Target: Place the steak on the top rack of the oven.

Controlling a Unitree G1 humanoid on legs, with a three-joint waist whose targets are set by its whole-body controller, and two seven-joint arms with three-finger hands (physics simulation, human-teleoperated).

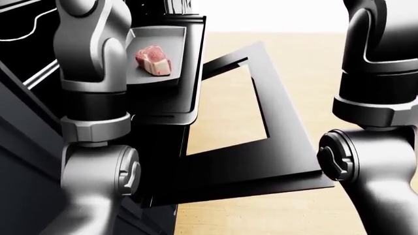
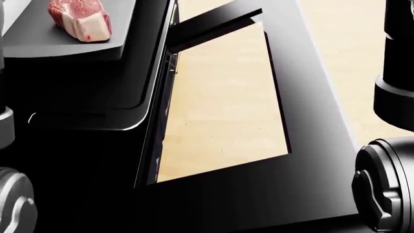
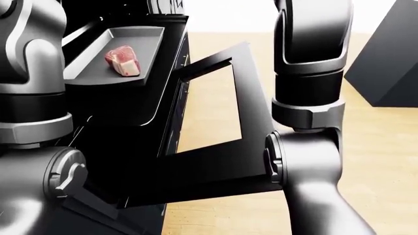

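Note:
A raw red steak (image 3: pixel 123 60) with a white fat edge lies on a shallow grey tray (image 3: pixel 91 61) on top of the black oven, at the upper left of every view. Below and to the right of the tray, the oven door (image 1: pixel 287 127) is swung down flat, and the wooden floor shows through its glass. The oven's inside and its racks are hidden. Only the elbow and upper part of my left arm (image 1: pixel 91 98) and of my right arm (image 1: pixel 379 98) show. Neither hand is in any view.
The black oven body (image 2: pixel 84 97) fills the left side of the views. Light wooden floor (image 3: pixel 366 161) lies to the right of the door. A dark box-like block (image 3: pixel 392 63) stands at the upper right of the right-eye view.

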